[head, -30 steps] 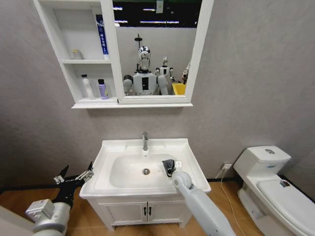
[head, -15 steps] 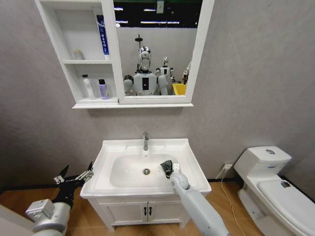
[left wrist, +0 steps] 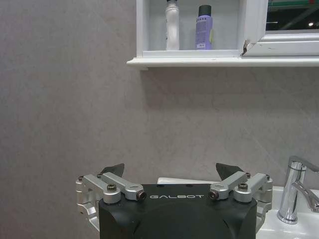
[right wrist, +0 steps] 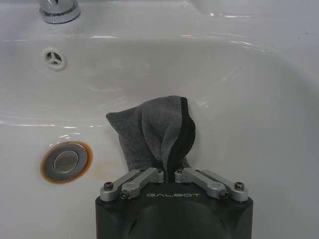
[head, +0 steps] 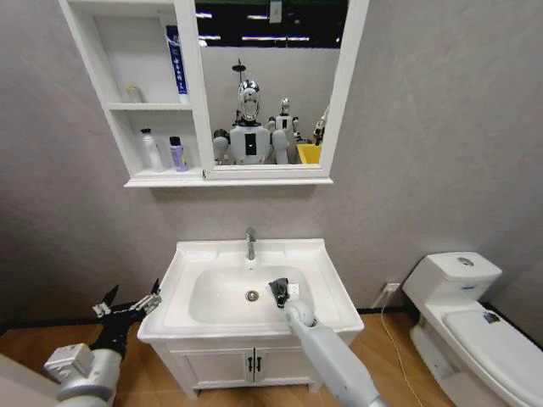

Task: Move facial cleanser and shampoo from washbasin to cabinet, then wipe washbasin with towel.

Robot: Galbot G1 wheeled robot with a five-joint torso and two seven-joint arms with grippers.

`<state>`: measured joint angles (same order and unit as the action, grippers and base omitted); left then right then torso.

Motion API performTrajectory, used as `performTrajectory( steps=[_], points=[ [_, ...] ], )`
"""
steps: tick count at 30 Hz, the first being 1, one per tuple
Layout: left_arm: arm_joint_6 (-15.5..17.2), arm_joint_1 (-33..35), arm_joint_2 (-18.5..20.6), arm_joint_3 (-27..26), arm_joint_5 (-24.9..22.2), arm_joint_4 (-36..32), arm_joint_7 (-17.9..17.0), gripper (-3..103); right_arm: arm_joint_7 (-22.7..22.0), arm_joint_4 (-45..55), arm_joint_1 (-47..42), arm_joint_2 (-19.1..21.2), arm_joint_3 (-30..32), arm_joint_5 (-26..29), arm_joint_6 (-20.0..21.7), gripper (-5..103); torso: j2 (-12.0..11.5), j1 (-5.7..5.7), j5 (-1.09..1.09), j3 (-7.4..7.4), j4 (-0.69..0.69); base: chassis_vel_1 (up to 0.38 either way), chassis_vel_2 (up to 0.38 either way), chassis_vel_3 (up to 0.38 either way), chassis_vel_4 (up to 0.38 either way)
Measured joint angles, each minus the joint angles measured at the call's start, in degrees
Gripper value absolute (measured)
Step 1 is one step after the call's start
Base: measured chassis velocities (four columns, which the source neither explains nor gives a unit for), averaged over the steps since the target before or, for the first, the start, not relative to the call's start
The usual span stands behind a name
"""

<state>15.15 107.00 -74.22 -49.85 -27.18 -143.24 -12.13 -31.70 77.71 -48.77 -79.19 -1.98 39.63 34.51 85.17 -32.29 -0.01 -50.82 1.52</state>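
Note:
My right gripper [head: 280,293] is shut on the dark grey towel [right wrist: 155,131] and lowers it over the bowl of the white washbasin [head: 318,252], just right of the round drain [right wrist: 65,162]. The chrome tap [head: 250,242] stands at the basin's back. A white bottle [head: 150,149] and a purple bottle [head: 176,153] stand on the lower shelf of the cabinet [head: 112,106] beside the mirror; I cannot tell which is the facial cleanser and which the shampoo. My left gripper [head: 129,305] hangs open and empty, left of the basin.
A white two-door vanity [head: 251,365] carries the basin. A white toilet [head: 475,326] stands to the right. A blue-and-white tube [head: 175,61] and a small jar [head: 132,93] sit on the cabinet's upper shelf. The mirror [head: 270,80] reflects the robot.
My right gripper has carried the towel down and leftward over the basin bowl, from the right side toward the drain. The left arm has not moved.

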Motion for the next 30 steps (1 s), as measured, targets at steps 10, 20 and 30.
performTrajectory(
  steps=[10,20,30],
  points=[
    [0.0,0.0,0.0,0.0,0.0,0.0,0.0,100,2.46,-4.9,3.4,-2.8,-0.75,0.29,-0.17,4,0.0,0.0,0.0,0.0,-0.01,0.0,0.0,0.0,0.0],
    [0.0,0.0,0.0,0.0,0.0,0.0,0.0,100,3.86,-8.77,5.97,-5.16,-1.44,1.96,-0.05,4,0.0,0.0,0.0,0.0,-0.01,0.0,0.0,0.0,0.0],
    [0.0,0.0,0.0,0.0,0.0,0.0,0.0,100,4.44,-10.5,7.94,-7.95,-3.67,3.14,0.36,4,0.0,0.0,0.0,0.01,-0.02,0.0,0.0,0.0,0.0]
  ],
)
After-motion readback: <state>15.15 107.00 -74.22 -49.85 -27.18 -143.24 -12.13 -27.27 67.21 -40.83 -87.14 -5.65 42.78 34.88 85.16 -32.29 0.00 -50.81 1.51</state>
